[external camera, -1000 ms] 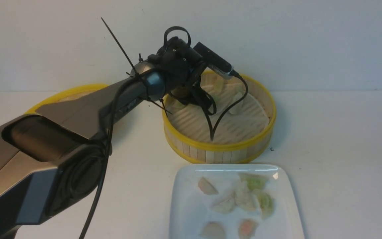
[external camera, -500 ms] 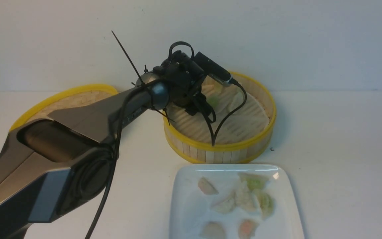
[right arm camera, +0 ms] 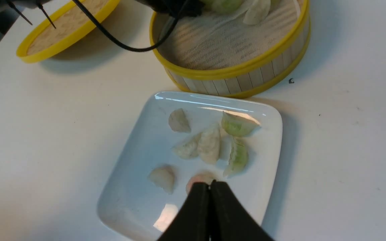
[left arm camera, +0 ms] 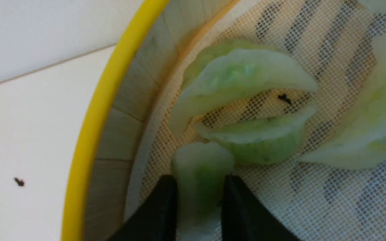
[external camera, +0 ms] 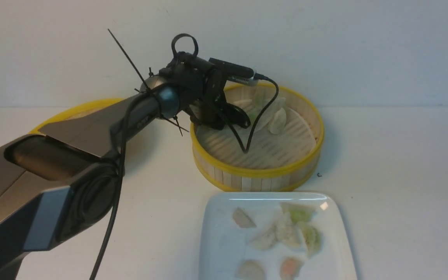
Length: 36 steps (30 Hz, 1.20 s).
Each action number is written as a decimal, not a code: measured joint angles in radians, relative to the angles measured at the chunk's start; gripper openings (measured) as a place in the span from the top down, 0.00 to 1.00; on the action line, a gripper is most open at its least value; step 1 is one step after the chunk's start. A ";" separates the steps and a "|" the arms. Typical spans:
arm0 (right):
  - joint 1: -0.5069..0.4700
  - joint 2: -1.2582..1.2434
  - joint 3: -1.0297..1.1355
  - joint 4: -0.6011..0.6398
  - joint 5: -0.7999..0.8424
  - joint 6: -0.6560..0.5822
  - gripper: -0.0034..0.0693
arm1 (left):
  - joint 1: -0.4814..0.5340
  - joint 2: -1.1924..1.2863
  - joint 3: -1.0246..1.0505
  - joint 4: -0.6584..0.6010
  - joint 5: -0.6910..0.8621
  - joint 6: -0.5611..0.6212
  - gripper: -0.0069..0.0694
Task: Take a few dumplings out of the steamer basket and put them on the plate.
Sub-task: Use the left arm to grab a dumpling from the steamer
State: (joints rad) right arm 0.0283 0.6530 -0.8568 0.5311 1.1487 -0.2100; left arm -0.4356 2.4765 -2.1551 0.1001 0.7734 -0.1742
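Note:
My left gripper (left arm camera: 198,182) is shut on a pale green dumpling (left arm camera: 201,160) just above the liner near the wall of the steamer basket (left arm camera: 95,110). Two more green dumplings (left arm camera: 243,73) lie right beyond it, and another lies to the side (left arm camera: 364,134). From the front, the left gripper (external camera: 243,116) hangs inside the basket (external camera: 259,171) at its back left, beside the remaining dumplings (external camera: 276,120). The white plate (external camera: 220,249) in front holds several dumplings (external camera: 286,231). My right gripper (right arm camera: 209,184) is shut and empty over the plate's (right arm camera: 139,150) near side.
The flat yellow-rimmed lid (external camera: 76,111) lies left of the basket, partly behind the left arm. A black cable (external camera: 247,144) dangles from the left wrist into the basket. A pink-tinted dumpling (external camera: 290,266) sits near the plate's middle.
The left gripper dipped lower into the basket, opened wide, closed on a green dumpling, and has stayed low with the wrist turned. The right gripper stayed shut.

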 joint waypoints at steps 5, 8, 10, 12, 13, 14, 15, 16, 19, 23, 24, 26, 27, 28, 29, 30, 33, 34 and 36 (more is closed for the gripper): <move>0.000 0.000 -0.001 0.001 0.002 0.000 0.97 | 0.005 -0.008 0.000 -0.029 0.005 0.023 0.73; 0.000 0.000 -0.001 0.001 0.002 0.000 0.97 | 0.003 -0.024 0.006 -0.030 0.039 0.027 0.74; 0.000 0.000 -0.001 0.001 0.002 0.000 0.97 | 0.002 -0.035 0.012 -0.031 0.061 0.027 0.74; 0.000 0.000 -0.001 0.001 0.002 0.000 0.97 | 0.001 -0.055 0.018 -0.032 0.102 0.028 0.74; 0.000 0.000 -0.001 0.001 0.002 0.000 0.97 | 0.001 -0.066 0.019 -0.033 0.115 0.029 0.74; 0.000 0.000 -0.001 0.001 0.002 0.000 0.97 | 0.001 -0.076 0.020 -0.032 0.120 0.030 0.75; 0.000 0.000 -0.001 0.001 0.002 0.000 0.97 | 0.001 -0.082 0.020 -0.030 0.123 0.030 0.75; 0.000 0.000 -0.001 0.001 0.002 0.000 0.97 | 0.001 -0.112 0.020 -0.027 0.142 0.031 0.75; 0.000 0.000 -0.001 0.001 0.002 0.000 0.97 | 0.001 -0.159 0.020 -0.022 0.169 0.035 0.75; 0.000 0.000 -0.001 0.001 0.002 0.000 0.97 | 0.001 -0.221 0.020 -0.028 0.255 0.064 0.75; 0.000 0.000 -0.001 0.001 0.002 0.000 0.97 | 0.001 -0.239 0.020 -0.031 0.291 0.074 0.75; 0.000 0.000 -0.001 0.001 0.000 0.000 0.97 | 0.001 -0.267 0.020 -0.039 0.352 0.101 0.75; 0.000 0.000 -0.001 0.001 -0.006 0.001 0.97 | 0.001 -0.290 0.020 -0.045 0.395 0.118 0.75; 0.000 0.003 -0.001 0.001 -0.015 0.005 0.97 | 0.001 -0.312 0.020 -0.053 0.430 0.133 0.75; 0.000 0.008 -0.003 -0.002 -0.018 0.014 0.97 | 0.001 -0.326 0.020 -0.058 0.445 0.144 0.75; 0.000 0.019 -0.006 -0.009 -0.025 0.029 0.97 | 0.001 -0.339 0.020 -0.069 0.454 0.152 0.75; 0.000 0.080 -0.027 -0.048 -0.025 0.063 0.97 | 0.000 -0.386 0.030 -0.094 0.460 0.160 0.75; 0.000 0.104 -0.034 -0.063 -0.025 0.066 0.97 | 0.000 -0.402 0.042 -0.108 0.460 0.160 0.75; 0.000 0.171 -0.057 -0.087 -0.025 0.068 0.97 | -0.005 -0.463 0.111 -0.153 0.460 0.160 0.75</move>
State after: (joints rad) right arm 0.0283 0.8244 -0.9133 0.4442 1.1237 -0.1420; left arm -0.4407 2.0139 -2.0444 -0.0527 1.2338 -0.0144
